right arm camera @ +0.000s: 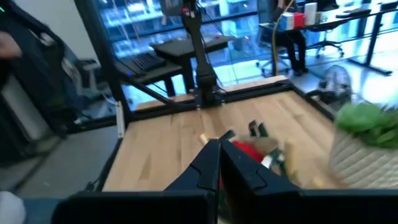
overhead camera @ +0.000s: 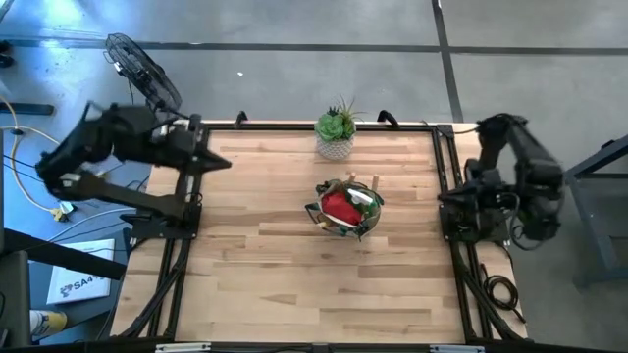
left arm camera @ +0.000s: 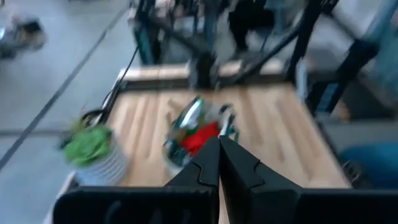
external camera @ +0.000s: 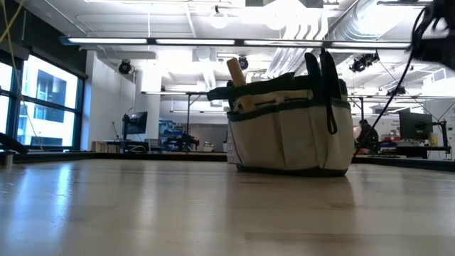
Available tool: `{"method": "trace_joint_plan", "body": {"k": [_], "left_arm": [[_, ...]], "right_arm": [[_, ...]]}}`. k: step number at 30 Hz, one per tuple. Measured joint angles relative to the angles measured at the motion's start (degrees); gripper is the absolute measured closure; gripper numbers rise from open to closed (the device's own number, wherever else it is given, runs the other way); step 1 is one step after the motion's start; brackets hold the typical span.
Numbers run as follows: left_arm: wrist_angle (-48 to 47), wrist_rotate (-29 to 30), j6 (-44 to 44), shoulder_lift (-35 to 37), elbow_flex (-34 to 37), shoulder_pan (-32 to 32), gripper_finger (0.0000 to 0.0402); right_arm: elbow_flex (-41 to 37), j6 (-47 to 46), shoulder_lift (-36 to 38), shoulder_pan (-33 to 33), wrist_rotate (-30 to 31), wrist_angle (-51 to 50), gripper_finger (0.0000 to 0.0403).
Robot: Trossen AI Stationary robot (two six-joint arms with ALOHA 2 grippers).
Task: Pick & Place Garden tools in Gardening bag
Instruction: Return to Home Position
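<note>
Left gripper point(overhead camera: 218, 162) hangs over the left edge of the table point(overhead camera: 275, 275) and the right gripper point(overhead camera: 446, 196) is folded at the right edge. Both are well apart from the gardening bag point(overhead camera: 361, 228) at mid-table, with red gloves point(overhead camera: 340, 206) showing in its mouth; this pose is judged to suit a finished load. Low view: the bag stands upright, a wooden handle point(external camera: 235, 71) poking above its rim. Left wrist view: fingers point(left arm camera: 208, 169) pressed together, holding nothing. Right wrist view: fingers point(right arm camera: 208, 163) likewise closed and empty, the potted plant point(right arm camera: 364, 140) near the bag.
</note>
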State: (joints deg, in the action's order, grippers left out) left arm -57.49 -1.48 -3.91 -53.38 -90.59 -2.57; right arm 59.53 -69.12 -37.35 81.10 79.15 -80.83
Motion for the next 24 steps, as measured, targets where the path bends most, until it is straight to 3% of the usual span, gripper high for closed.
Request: {"method": "trace_joint_plan", "body": {"k": [4,9,12,18,24], "left_arm": [[17.20,-1.46,3.69,13.71,23.55,0.00,0.0402],[32.90,-2.34,4.57,23.67,44.08,-0.05,0.0402],[38.16,-4.72,4.38,26.95,50.50,-0.02,0.0401],[39.25,-9.09,7.25,30.06,58.52,-0.02,0.0401],[49.76,-13.27,9.26,31.28,66.55,0.00,0.0401]], "right_arm": [[-14.36,-0.31,7.54,4.52,2.59,11.12,0.0398],[-23.29,-0.12,7.18,4.85,5.12,19.09,0.0398],[-26.31,-0.27,7.52,4.66,4.97,22.59,0.0398],[-32.16,0.16,7.48,4.69,3.89,31.75,0.0398],[-39.70,-1.23,7.44,4.68,5.75,40.57,0.0398]]}}
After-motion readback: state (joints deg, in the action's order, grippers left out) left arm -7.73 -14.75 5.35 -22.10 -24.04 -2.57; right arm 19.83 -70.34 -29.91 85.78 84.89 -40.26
